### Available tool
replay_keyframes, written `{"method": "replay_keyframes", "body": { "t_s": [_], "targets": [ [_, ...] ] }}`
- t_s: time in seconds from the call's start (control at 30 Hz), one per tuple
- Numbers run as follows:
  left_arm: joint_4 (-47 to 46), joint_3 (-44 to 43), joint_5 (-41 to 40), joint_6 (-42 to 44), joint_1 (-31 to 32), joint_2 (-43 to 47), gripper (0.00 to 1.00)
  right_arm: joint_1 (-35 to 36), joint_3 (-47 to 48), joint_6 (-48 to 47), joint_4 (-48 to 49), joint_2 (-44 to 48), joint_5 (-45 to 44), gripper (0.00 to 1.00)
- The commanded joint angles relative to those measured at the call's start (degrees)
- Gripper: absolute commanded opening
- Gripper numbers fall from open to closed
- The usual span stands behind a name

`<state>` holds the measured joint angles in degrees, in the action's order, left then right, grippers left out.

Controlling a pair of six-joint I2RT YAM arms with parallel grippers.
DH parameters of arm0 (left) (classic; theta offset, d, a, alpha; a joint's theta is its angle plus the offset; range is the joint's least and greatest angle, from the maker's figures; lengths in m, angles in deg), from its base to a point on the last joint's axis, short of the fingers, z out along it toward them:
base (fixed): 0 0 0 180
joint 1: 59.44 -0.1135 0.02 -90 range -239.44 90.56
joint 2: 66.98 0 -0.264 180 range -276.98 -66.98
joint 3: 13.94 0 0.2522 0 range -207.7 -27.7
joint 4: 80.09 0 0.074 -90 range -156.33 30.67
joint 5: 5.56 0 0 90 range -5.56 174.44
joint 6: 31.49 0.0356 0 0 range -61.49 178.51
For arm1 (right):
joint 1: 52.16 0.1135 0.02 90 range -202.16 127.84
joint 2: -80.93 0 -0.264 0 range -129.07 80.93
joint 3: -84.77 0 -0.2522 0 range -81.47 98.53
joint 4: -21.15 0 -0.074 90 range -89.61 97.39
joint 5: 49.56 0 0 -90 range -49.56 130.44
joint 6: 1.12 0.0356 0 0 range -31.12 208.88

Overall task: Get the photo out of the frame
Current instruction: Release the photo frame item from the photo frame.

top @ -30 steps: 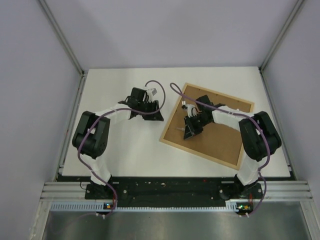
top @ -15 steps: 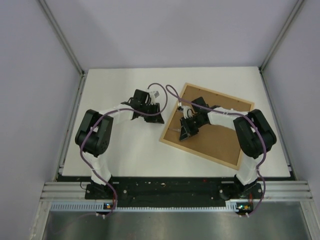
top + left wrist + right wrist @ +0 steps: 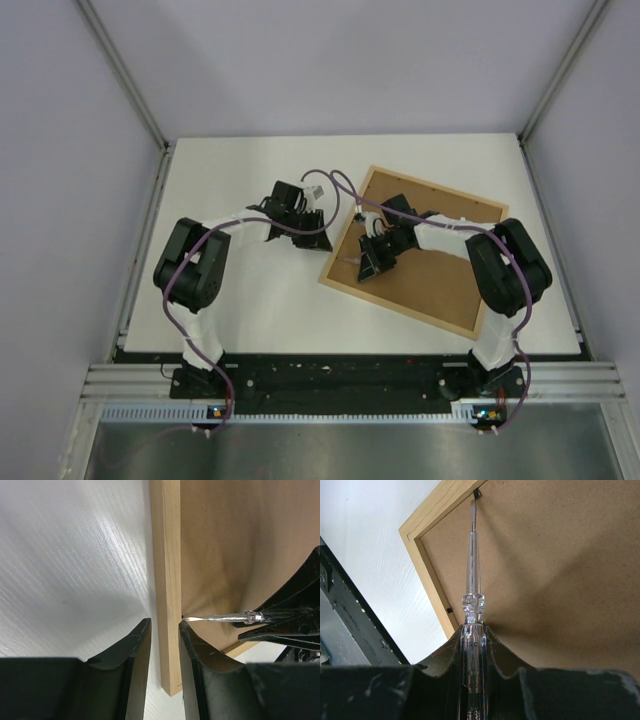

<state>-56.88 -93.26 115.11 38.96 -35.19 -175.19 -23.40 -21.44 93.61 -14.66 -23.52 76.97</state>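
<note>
Overhead blurs it, but my right wrist view shows my right gripper (image 3: 472,630) clamped on a clear-handled screwdriver (image 3: 471,555), its tip at what may be a black clip (image 3: 476,493). The frame (image 3: 440,275) lies fibreboard-up on the table (image 3: 230,300), right of centre. My left gripper (image 3: 165,624), narrowly parted, flanks its pale-wood rail.

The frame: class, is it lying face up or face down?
Face down: the frame shows its brown fibreboard back, flat on the table.
</note>
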Motion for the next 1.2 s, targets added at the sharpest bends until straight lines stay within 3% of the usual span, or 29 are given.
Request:
{"method": "replay_keyframes", "body": {
  "t_s": [0.0, 1.17],
  "targets": [
    [-1.8, -1.8, 1.5, 0.1, 0.4, -0.3, 0.34, 1.2, 0.2, -1.4, -0.1, -0.8, -4.5, 0.0],
    [-1.0, -3.6, 1.8, -0.3, 2.3, -2.5, 0.33, 1.2, -0.2, -3.8, -3.1, 1.5, -6.2, 0.0]
  ]
}}
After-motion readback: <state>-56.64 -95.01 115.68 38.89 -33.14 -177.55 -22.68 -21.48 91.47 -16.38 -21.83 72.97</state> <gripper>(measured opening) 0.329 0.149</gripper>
